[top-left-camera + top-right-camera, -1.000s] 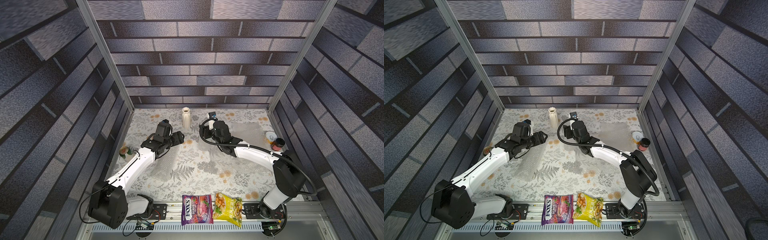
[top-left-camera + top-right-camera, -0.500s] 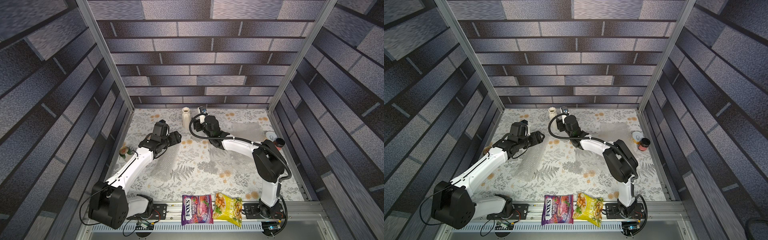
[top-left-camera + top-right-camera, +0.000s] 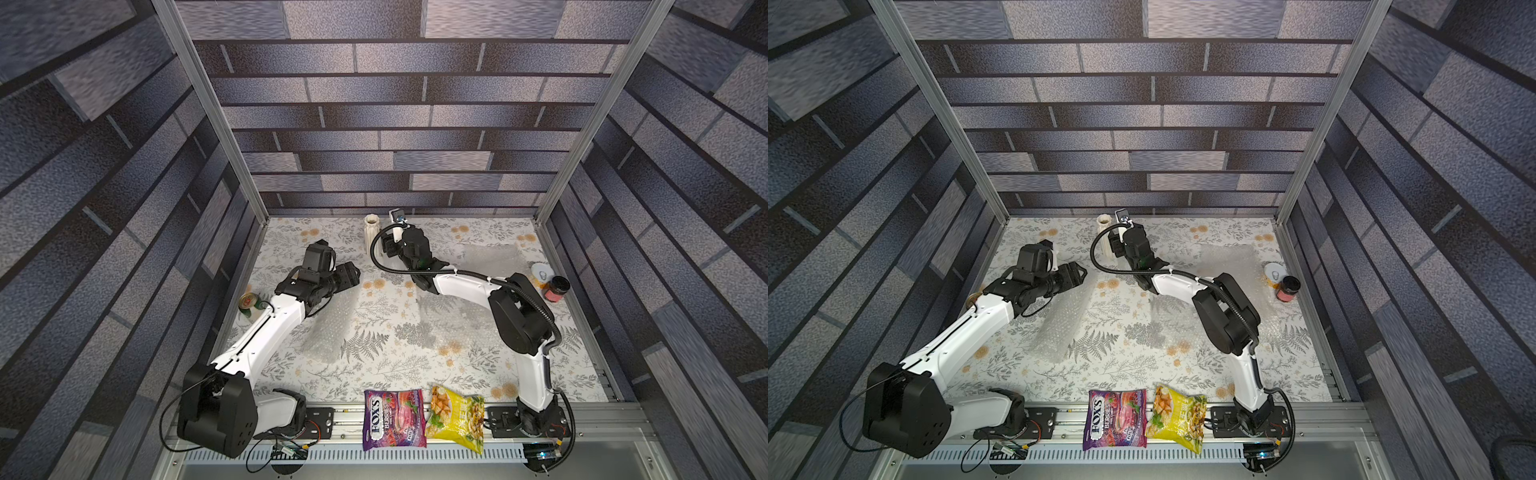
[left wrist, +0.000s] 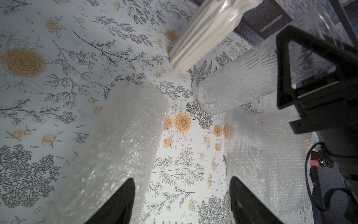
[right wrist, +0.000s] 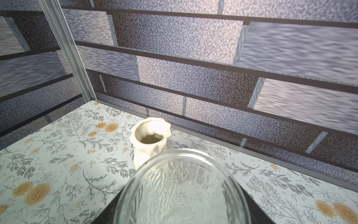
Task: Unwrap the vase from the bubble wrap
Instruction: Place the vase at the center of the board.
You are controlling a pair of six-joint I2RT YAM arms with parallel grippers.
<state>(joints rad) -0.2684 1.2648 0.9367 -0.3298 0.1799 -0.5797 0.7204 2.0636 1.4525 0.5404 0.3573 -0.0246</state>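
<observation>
Gripping a clear glass vase [image 4: 242, 77] in the right tool [image 3: 390, 248], just beside the white vase [image 3: 371, 230]. Holding the left tool [image 4: 182, 180] open over rolled bubble wrap [image 3: 332, 328] lying near the white vase.

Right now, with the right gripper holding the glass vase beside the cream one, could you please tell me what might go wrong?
1. The glass vase in the right gripper is close to the cream vase; a sideways drift could knock that one over.
2. The glass vase's base is by the edge of a bubble wrap sheet; set down partly on it, the vase might stand unevenly and tip.
</observation>
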